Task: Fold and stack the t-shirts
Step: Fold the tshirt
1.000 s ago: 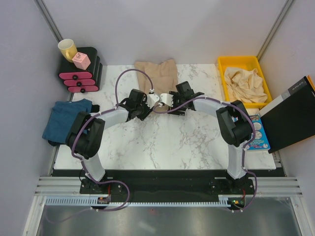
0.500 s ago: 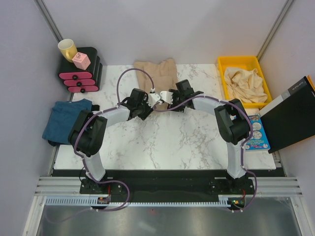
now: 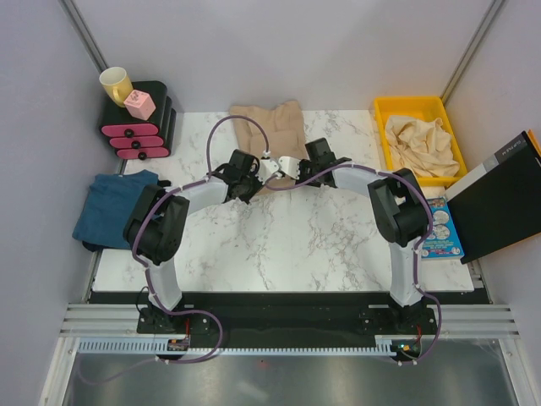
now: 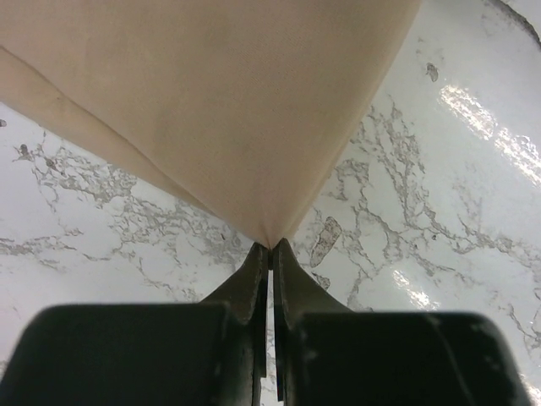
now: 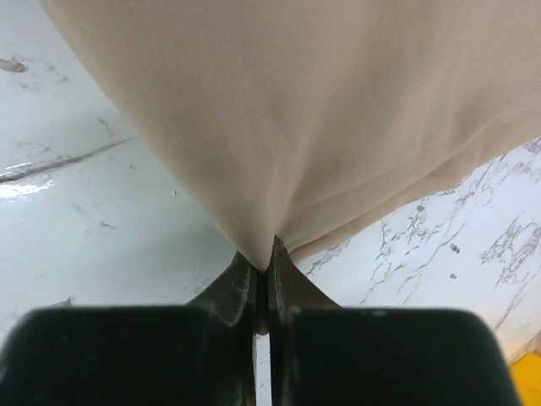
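Your left fingers (image 4: 259,264) are closed, pinching a pointed fold of the tan t-shirt (image 4: 211,101) right at their tips. In the left wrist view the cloth fans out wide from that pinch and fills the space beyond the fingertips, with marbled worktop (image 4: 439,211) showing on both sides of it.

Your right fingers (image 5: 247,272) are closed as well, clamped on another bit of the same tan t-shirt. From that nip the fabric rises and spreads away across most of the right wrist view, stretched smooth, with faint creases running into the tips.

From above, the two sets of fingers sit close together, tips angled toward each other, at the near edge of the tan t-shirt, which lies beyond them toward the far side of the worktop.

Well off to the left of your left fingers, the teal-blue t-shirt (image 3: 114,207) lies folded flat over the worktop's left edge. Well off to the right of your right fingers and a little beyond them, the yellow bin (image 3: 406,103) holds the beige t-shirts (image 3: 420,144) in a loose heap.
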`<state>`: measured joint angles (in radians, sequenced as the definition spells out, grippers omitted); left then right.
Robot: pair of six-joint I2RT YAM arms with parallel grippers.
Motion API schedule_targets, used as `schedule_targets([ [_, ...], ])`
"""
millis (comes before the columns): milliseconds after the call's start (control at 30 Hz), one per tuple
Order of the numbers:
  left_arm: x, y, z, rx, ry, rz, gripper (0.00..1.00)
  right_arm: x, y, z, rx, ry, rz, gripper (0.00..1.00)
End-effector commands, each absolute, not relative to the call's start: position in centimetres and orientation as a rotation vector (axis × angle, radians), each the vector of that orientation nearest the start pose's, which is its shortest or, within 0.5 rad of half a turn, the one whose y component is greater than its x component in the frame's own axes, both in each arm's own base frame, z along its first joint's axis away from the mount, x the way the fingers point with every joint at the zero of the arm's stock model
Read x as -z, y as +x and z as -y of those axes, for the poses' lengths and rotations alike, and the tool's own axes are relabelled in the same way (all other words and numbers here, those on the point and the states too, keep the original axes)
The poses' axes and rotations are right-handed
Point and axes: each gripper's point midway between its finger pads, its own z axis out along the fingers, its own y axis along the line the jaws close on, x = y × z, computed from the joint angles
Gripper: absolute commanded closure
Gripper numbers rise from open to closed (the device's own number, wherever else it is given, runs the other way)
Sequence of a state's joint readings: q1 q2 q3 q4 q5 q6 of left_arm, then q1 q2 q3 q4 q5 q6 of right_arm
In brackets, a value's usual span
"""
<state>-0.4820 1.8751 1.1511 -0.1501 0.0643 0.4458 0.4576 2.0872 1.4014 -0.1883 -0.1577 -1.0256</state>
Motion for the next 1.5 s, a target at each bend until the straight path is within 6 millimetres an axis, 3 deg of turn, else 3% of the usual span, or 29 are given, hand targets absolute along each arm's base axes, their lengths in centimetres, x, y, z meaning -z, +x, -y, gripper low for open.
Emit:
schedule_targets([
  [0,-4.6,41.3,21.3,0.037,1.121,-2.147,0.98,-2.6,43.8,-24.0,-0.056,-1.802,-1.711,1.00],
  [267,-9.4,41.0,21.3,0.054,1.082,-2.097,0.98,-5.3,40.3,-24.6,-0.253,-1.875,-1.780,1.00],
  [433,-12.1,39.6,22.0,0.144,1.021,-2.113,0.98,-7.3,38.2,-26.1,-0.397,-1.863,-1.789,1.00],
  [600,-14.4,38.3,22.8,0.196,1.002,-2.096,0.98,-9.2,37.6,-27.4,-0.484,-1.820,-1.802,1.00],
  [733,-15.1,37.5,22.8,0.203,1.012,-2.093,0.98,-10.7,37.2,-27.8,-0.514,-1.811,-1.812,1.00],
  [1167,-16.0,34.5,21.2,0.198,1.089,-2.075,0.98,-14.3,35.6,-25.1,-0.384,-1.804,-1.809,1.00],
  [1333,-15.7,33.1,20.7,0.222,1.106,-2.083,0.98,-14.0,34.0,-24.5,-0.428,-1.825,-1.843,1.00],
  [1467,-16.1,32.7,20.7,0.237,1.074,-2.089,0.98,-12.6,32.0,-24.2,-0.534,-1.855,-1.939,1.00],
])
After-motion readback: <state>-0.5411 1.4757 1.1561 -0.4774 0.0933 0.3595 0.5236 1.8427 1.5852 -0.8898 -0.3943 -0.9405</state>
